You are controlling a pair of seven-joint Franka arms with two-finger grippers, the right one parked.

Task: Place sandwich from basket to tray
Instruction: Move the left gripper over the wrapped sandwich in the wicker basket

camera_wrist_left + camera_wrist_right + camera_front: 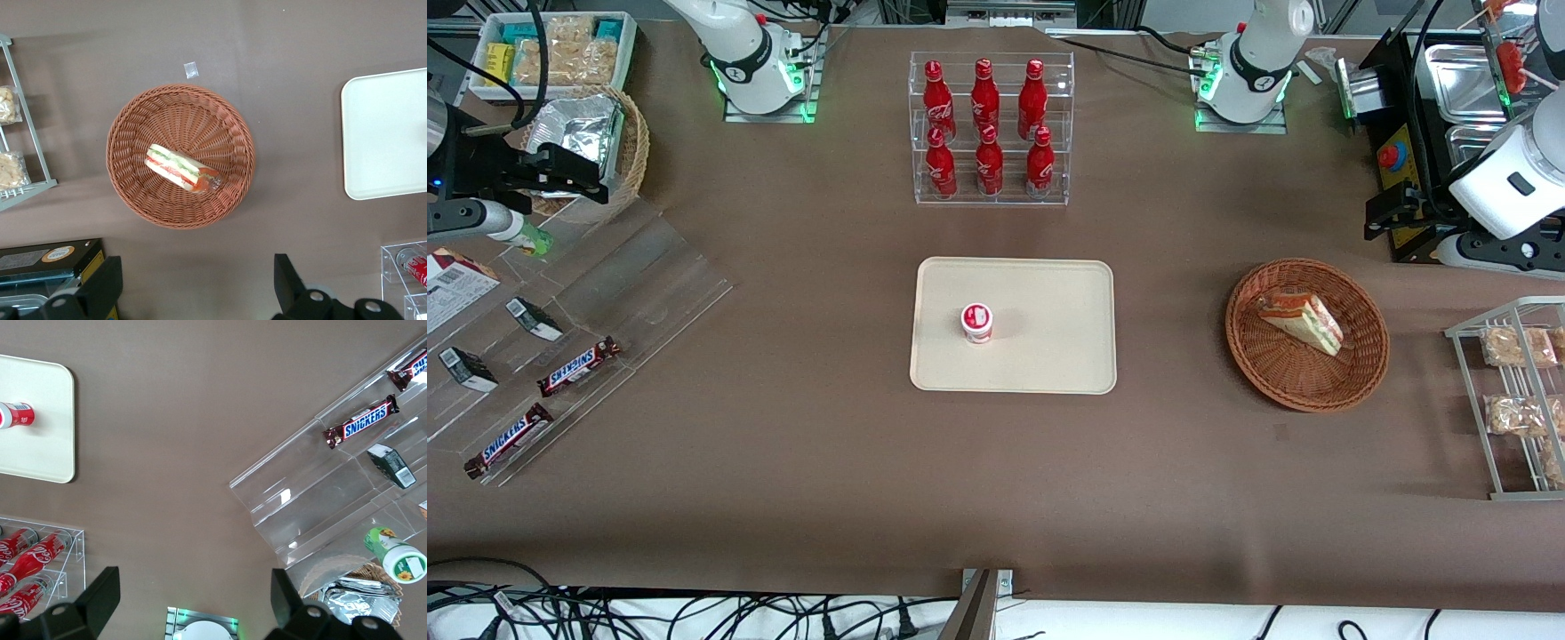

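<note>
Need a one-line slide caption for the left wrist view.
Open gripper hovers above the basket holding the wrapped sandwich; tray nearby.

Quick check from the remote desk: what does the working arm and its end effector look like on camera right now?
The working arm is glossy white with rounded joint housings and dark grey and black parts; its base glows green. The end effector has two black, blocky fingers on a dark body with round silver screws. It sits high above the table, fingers spread open.
</note>
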